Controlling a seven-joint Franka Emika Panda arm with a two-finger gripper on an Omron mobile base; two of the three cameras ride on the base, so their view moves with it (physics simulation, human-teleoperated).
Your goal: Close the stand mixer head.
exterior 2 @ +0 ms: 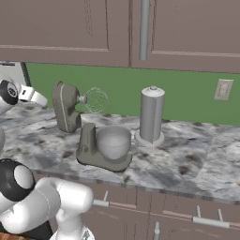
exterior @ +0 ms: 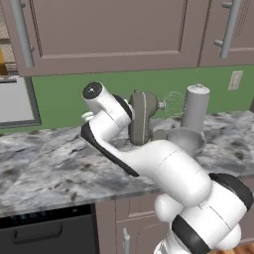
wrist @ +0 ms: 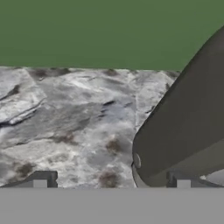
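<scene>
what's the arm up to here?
It is going for the stand mixer head, which is tilted up and back on its pedestal, whisk out in the air above the silver bowl. The hand view puts the gripper low beside the head's rounded end, fingertips spread wide, nothing between them. The head is not closed yet. A tall grey canister stands to the right on the marble counter.
</scene>
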